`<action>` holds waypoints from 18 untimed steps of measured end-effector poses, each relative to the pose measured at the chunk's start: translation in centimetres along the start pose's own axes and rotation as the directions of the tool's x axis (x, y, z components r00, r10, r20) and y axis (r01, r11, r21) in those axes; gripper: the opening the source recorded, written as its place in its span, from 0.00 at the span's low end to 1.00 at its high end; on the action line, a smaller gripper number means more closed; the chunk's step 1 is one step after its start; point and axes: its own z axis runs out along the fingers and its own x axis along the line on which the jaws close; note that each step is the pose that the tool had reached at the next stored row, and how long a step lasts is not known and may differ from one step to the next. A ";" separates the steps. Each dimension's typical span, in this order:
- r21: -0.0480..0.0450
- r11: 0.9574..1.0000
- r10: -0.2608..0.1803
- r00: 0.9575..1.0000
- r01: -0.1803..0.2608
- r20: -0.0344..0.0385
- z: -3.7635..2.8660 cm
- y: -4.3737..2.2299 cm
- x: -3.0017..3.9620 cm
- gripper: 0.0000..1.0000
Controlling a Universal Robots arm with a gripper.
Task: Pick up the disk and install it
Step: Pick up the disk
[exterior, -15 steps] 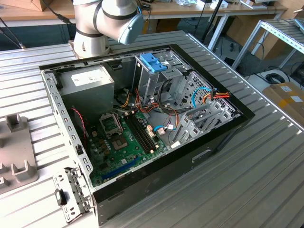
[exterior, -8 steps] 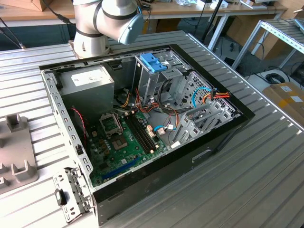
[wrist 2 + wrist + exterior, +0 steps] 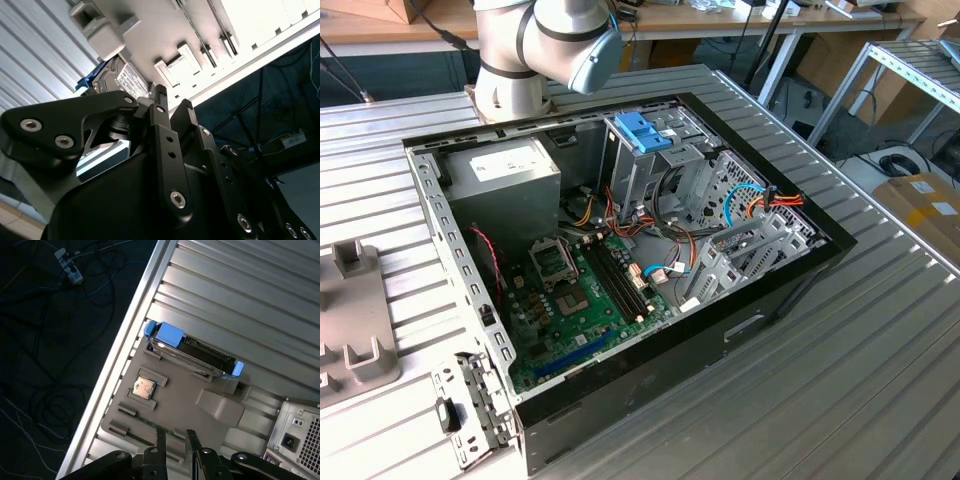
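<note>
The disk (image 3: 192,351) stands on its edge in a slot of a grey fixture (image 3: 170,407), with light-blue frame pieces at both ends. In the second wrist view the disk (image 3: 125,80) shows its white label and a blue corner, just beyond the fingertips. My gripper (image 3: 176,440) hovers over the fixture a short way from the disk and touches nothing. Its two black fingers (image 3: 159,107) stand a small gap apart with nothing between them. The open computer case (image 3: 620,250) lies on the ribbed metal table, with a metal drive cage (image 3: 650,160) at its back.
A blue latch (image 3: 642,130) tops the cage. A small square chip (image 3: 144,387) sits in a fixture pocket. The table edge (image 3: 125,340) runs close to the fixture, with cables on the dark floor beyond. A corner of the case (image 3: 300,435) lies near the gripper. A loose metal bracket (image 3: 470,410) lies by the case.
</note>
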 end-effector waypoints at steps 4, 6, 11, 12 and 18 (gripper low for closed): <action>0.000 1.000 -0.019 1.000 0.019 -0.001 0.00 0.00 0.00 0.30; -0.001 1.000 -0.029 1.000 0.029 -0.001 0.00 0.00 0.00 0.30; -0.002 0.998 -0.062 0.998 0.062 -0.003 0.00 0.00 0.00 0.30; -0.002 0.998 -0.065 0.998 0.065 -0.003 0.00 0.00 0.00 0.30; -0.002 0.996 -0.090 0.996 0.090 -0.004 0.00 0.00 0.00 0.30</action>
